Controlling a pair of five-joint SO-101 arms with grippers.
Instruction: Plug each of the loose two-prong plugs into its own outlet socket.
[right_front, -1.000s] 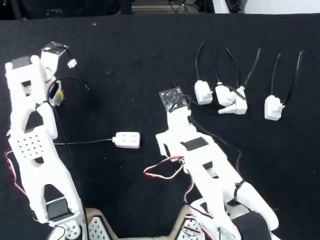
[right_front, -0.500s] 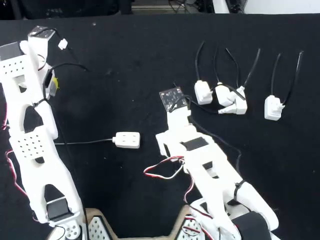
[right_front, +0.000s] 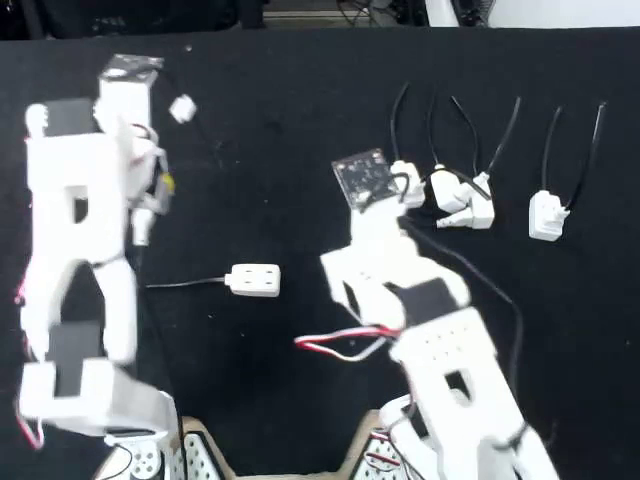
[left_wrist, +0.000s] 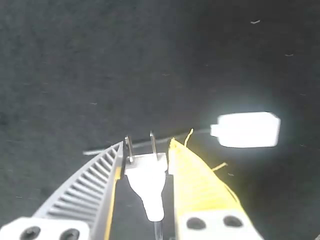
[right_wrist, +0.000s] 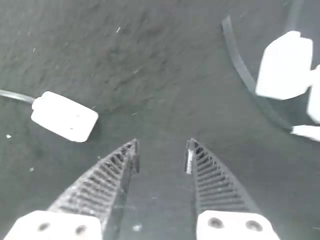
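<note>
My left gripper (left_wrist: 146, 152) is shut on a white two-prong plug (left_wrist: 145, 175), whose prongs stick out past the fingertips. In the high view this plug (right_front: 143, 228) hangs at the left arm's tip, left of and farther back than the white outlet socket (right_front: 253, 280). The socket (left_wrist: 246, 130) lies ahead of the held plug and off to one side. My right gripper (right_wrist: 161, 155) stands open over bare black cloth, between the socket (right_wrist: 65, 116) and a loose white plug (right_wrist: 286, 65). Several loose plugs with black cords (right_front: 455, 190) lie at the back right.
The table is covered in black cloth (right_front: 270, 130). The socket's thin cable (right_front: 185, 284) runs left toward the left arm. Red and white wires (right_front: 340, 340) loop beside the right arm's base. One plug (right_front: 545, 215) lies apart at the far right.
The left arm has swung right and up toward the socket with the plug in its gripper. The right arm has risen straight up.
</note>
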